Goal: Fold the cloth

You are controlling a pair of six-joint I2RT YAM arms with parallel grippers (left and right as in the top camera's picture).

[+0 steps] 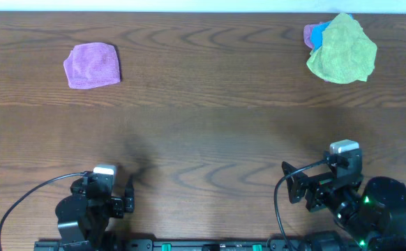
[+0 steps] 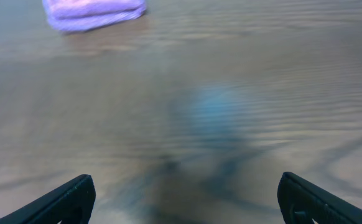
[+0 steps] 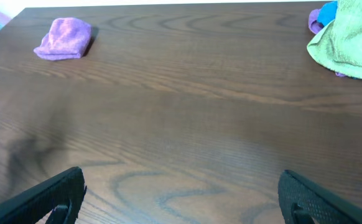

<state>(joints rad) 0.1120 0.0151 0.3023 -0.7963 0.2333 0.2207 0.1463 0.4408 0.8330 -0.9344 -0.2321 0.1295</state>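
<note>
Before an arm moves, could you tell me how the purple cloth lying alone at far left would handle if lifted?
The purple cloth looks soft and bunched in layers, so it will probably droop and unfold rather than hold shape. Pushed across the wooden table, it would likely wrinkle rather than slide.

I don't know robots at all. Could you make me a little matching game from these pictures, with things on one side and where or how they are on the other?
Things:
1. purple cloth
2. yellow-green cloth
3. blue cloth
4. left gripper

Place or state:
A. peeks out from under another cloth, far right
B. lies alone, far left
C. open, holding nothing
D. crumpled on top of the pile, far right

Pairs: 1-B, 2-D, 3-A, 4-C
</note>
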